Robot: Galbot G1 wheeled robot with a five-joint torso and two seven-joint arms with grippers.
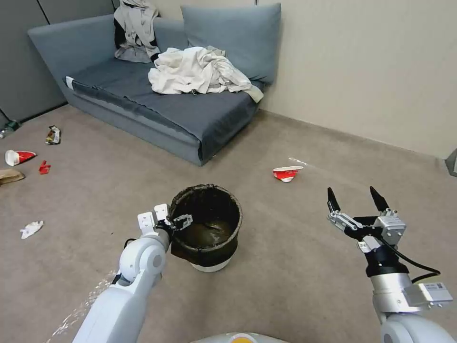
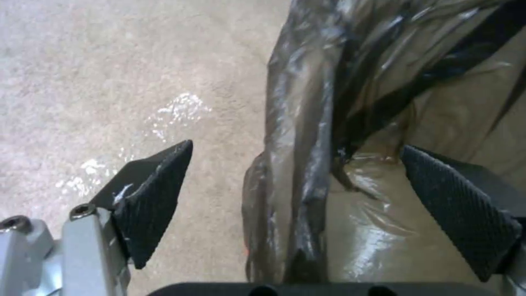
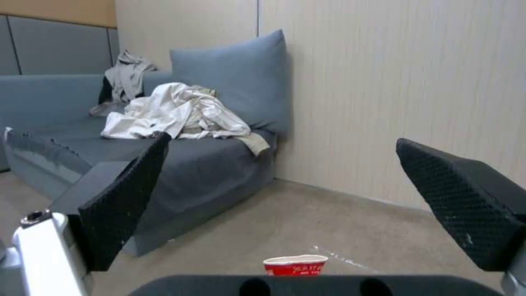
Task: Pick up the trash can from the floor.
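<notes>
Closest to me, my left gripper (image 2: 296, 181) is spread wide astride the bag-lined rim of the trash can (image 1: 206, 227), one finger (image 2: 156, 197) outside and one inside, the can standing on the floor (image 1: 295, 267), while my right gripper (image 1: 354, 197) hovers spread and empty well to its right.

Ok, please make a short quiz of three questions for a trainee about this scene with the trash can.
1. True or false: the left gripper straddles the rim of the trash can, open.
2. What does the right gripper hold? A) a cup B) nothing C) the bag
3. What lies on the sofa beside the cushion?

Key: 1 true. 2 B; it is open, off to the can's side. 3 crumpled white cloth.
</notes>
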